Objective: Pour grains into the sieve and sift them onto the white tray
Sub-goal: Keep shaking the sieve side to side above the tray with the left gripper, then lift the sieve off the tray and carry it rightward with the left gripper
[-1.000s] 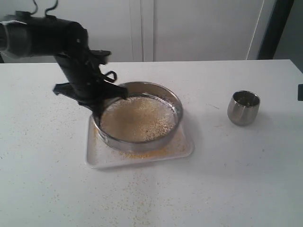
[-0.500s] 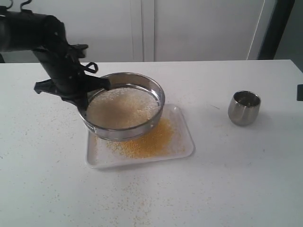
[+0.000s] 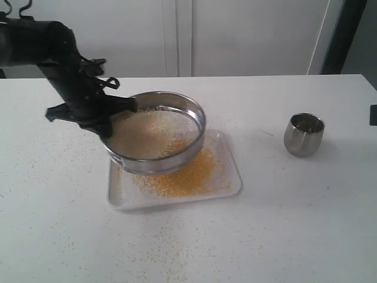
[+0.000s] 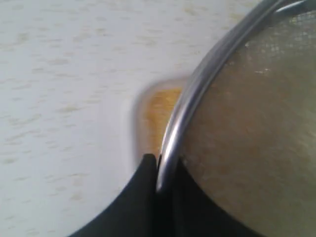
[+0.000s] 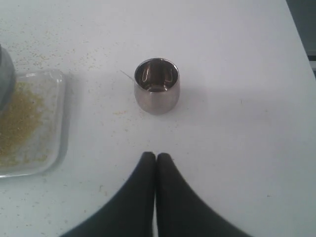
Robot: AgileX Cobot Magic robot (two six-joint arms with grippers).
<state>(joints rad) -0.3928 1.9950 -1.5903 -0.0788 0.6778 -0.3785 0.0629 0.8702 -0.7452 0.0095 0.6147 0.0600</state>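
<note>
The white table point(image 3: 283, 224) is dusted with stray granules, thickest in front of and left of the white tray point(image 3: 231, 183), which lies left of centre. The sieve point(image 3: 197, 127) sits over the tray's far left part, its rim reaching past the tray's left edge. From the exterior view it looks lifted clear of the tray, though the angle leaves that uncertain.

The left gripper point(image 3: 113, 121) is clamped on the sieve's left rim. In the left wrist view one black finger point(image 4: 143, 182) lies against the outside of the steel wall and the other is on the inside, with the rim pinched between them.

The right gripper point(image 5: 156, 157) hangs over bare table with its two fingers pressed together and nothing between them. A small steel cup point(image 5: 156, 91) stands upright just beyond it, well apart from the tray, and looks empty.

Of the grains, the pale ones point(image 3: 150, 132) cover only part of the sieve's mesh, and the golden ones point(image 3: 185, 174) lie in a heap on the tray, below and to the right of the sieve.
</note>
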